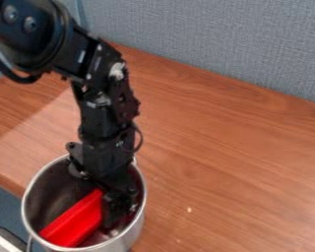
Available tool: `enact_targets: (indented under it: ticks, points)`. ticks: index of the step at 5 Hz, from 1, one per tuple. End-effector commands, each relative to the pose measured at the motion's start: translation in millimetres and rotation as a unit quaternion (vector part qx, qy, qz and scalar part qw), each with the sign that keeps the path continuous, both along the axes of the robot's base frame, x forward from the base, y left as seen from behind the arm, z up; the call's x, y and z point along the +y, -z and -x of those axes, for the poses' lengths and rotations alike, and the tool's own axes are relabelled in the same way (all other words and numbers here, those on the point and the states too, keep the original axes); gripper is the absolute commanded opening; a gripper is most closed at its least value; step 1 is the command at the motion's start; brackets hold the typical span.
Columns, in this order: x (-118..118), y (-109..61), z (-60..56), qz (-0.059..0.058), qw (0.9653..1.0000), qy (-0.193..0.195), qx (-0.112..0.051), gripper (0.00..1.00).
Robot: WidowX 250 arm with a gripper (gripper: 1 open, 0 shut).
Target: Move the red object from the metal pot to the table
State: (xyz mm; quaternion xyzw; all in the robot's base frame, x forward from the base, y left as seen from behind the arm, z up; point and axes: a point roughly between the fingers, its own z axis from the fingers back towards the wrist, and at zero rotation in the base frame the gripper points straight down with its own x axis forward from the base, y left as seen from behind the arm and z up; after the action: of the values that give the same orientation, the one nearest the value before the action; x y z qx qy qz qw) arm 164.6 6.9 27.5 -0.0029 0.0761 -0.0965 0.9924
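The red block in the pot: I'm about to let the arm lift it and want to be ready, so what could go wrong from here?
The end effector is down inside the pot at one end of the red block, so an off-centre grip might let the block swing or slip. The block lies tilted close to the pot's wall and could catch the rim on the way up, perhaps dragging the pot across the table.

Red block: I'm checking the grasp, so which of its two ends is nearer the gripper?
The upper-right end of the red block, right at the gripper; the other end points lower left in the metal pot.
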Motion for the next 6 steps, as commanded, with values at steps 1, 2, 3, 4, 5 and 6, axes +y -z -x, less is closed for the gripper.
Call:
enact_targets:
  ticks: [1, 2, 3, 4, 5, 6]
  points:
    - [-5.0, 3.0, -12.3, 0.002, 0.9997, -0.022, -0.009, 0.0]
    - [-11.1, -0.7, -26.5, 0.004, 0.9991, -0.041, -0.014, 0.0]
    - [-5.8, -0.7, -27.0, 0.002, 0.9984, -0.055, -0.011, 0.0]
    - [-4.6, -5.8, -29.5, 0.0, 0.9977, -0.066, -0.01, 0.0]
    - [-6.9, -0.4, -24.1, 0.0, 0.9988, -0.047, -0.011, 0.0]
    - [-4.7, -7.5, -24.6, 0.001, 0.9992, -0.039, -0.011, 0.0]
